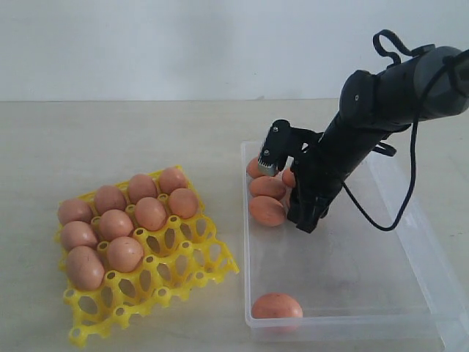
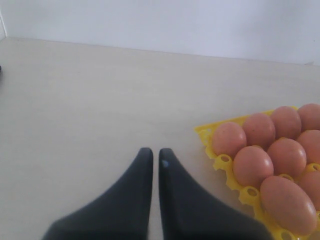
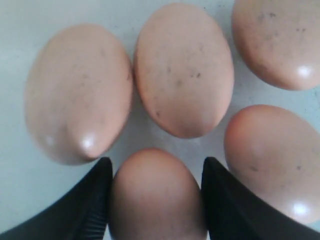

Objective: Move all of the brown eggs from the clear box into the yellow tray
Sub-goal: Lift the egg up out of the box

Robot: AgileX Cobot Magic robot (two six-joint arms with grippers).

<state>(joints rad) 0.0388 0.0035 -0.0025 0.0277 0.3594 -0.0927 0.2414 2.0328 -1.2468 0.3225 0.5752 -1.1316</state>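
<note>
Fingers (image 3: 85, 210) of the right pincer (image 3: 156, 161) stood on either side of one brown egg (image 3: 157, 200), hard against its flanks; whether they pressed it we could not tell. That egg lay in the clear box (image 1: 352, 271) among clustered neighbours (image 3: 182, 70), well apart from a lone egg (image 1: 277, 306). We saw the left pincer (image 2: 155, 155) nearly closed and empty over the table (image 2: 75, 100), beside the yellow tray (image 2: 207, 132).
</note>
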